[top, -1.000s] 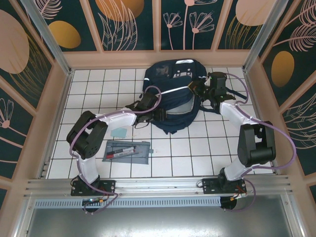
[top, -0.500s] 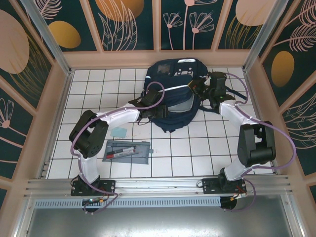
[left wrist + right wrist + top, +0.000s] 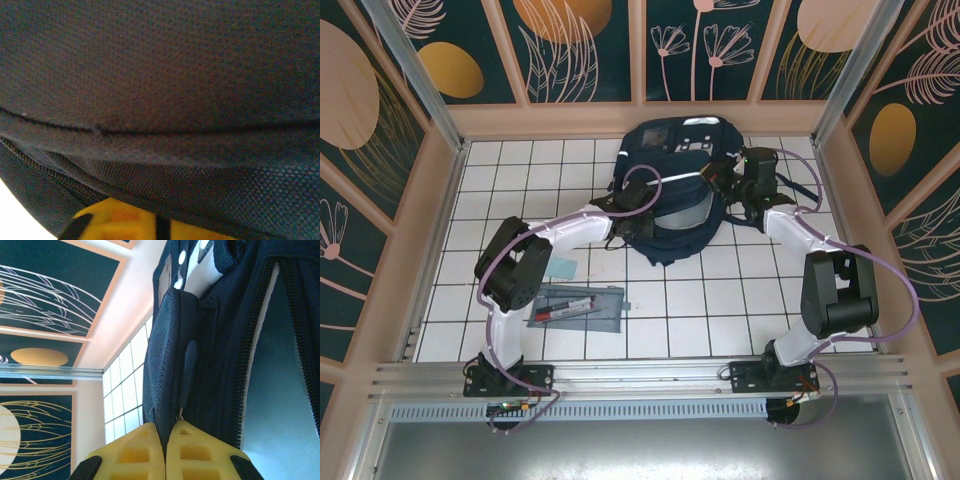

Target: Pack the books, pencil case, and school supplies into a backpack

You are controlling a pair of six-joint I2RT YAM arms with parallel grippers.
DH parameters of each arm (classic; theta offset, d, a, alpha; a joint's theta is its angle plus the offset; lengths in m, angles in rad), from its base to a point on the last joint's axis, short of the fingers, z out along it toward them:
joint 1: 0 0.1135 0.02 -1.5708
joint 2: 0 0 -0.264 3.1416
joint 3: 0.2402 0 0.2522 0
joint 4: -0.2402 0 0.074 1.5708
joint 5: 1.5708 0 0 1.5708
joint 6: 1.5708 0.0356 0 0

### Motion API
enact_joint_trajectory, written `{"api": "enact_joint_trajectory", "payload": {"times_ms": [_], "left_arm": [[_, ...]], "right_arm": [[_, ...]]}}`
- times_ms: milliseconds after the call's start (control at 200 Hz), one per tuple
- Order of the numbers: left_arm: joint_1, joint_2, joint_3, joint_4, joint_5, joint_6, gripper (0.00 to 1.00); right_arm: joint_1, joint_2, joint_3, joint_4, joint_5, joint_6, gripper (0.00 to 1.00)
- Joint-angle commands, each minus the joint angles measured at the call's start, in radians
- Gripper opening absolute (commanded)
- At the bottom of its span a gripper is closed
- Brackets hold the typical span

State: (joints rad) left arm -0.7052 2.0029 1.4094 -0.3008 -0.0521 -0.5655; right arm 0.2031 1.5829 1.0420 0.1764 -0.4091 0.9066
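- Left arm has reached farther out from the near edge than in the earlier top view, and its elbow has swung inward. The left gripper point(image 3: 635, 222) now lies against the left flank of the backpack point(image 3: 672, 238), with its jaws drawn together where they previously stood apart.
- Nearest item is the pencil case point(image 3: 578, 307), a flat grey rectangular pouch lying on the white tiled table point(image 3: 720, 300). A red pen and a black pen show on it. Not packed.
- Just beyond it and apart lies a small blue-green square point(image 3: 561, 268), thin, flat and pale. Not packed.
- Left gripper is closed. Its wrist camera is pressed close to coarse woven navy fabric point(image 3: 160, 75) with a seam and a zip line, and two yellow fingers show beneath. Whether cloth is pinched cannot be told.
- Backpack lies mid-table. It is soft navy cloth with a white reflective stripe and a grey-white patch at its far end. Its mouth gapes toward the arms and shows pale lining. The interior is too dim to judge its contents.
- Right gripper point(image 3: 720, 180) is at the bag's right rim. Its ribbed yellow fingers point(image 3: 135, 455) are pressed flat together on the fabric edge beside the zip teeth.
- Judgement: packing is incomplete. The bag is being held open, and the pouch and square remain to be loaded.
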Motion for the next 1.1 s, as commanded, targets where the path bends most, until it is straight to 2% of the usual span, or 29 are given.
{"api": "enact_joint_trajectory", "payload": {"times_ms": [0,130,325,495,611,691,841,991,1096], "left_arm": [[0.007,-0.033,0.028,0.000,-0.015,0.026,0.00],[0.027,-0.083,0.025,-0.030,0.113,0.053,0.00],[0.104,-0.145,0.011,-0.019,0.432,0.015,0.02],[0.140,-0.130,-0.011,0.015,0.594,-0.022,0.04],[0.151,-0.102,-0.010,0.013,0.686,-0.020,0.10],[0.155,-0.091,0.009,-0.041,0.674,0.016,0.15],[0.157,-0.110,0.036,-0.137,0.531,0.111,0.16],[0.156,-0.137,0.019,-0.139,0.449,0.130,0.01],[0.157,-0.142,0.006,-0.127,0.433,0.126,0.00]], "right_arm": [[0.012,-0.042,0.009,0.113,-0.046,-0.010,0.00],[0.006,-0.042,0.012,0.095,-0.048,-0.036,0.00],[0.004,-0.044,0.021,0.023,-0.030,-0.109,0.00],[0.005,-0.042,0.009,-0.007,-0.016,-0.147,0.00],[0.004,-0.034,0.017,-0.032,-0.005,-0.176,0.00],[0.005,-0.035,0.025,-0.051,0.005,-0.207,0.00],[0.004,-0.034,0.039,-0.085,0.019,-0.287,0.00],[0.004,-0.026,0.052,-0.097,0.015,-0.302,0.00],[0.005,-0.029,0.053,-0.088,0.013,-0.296,0.00]]}}
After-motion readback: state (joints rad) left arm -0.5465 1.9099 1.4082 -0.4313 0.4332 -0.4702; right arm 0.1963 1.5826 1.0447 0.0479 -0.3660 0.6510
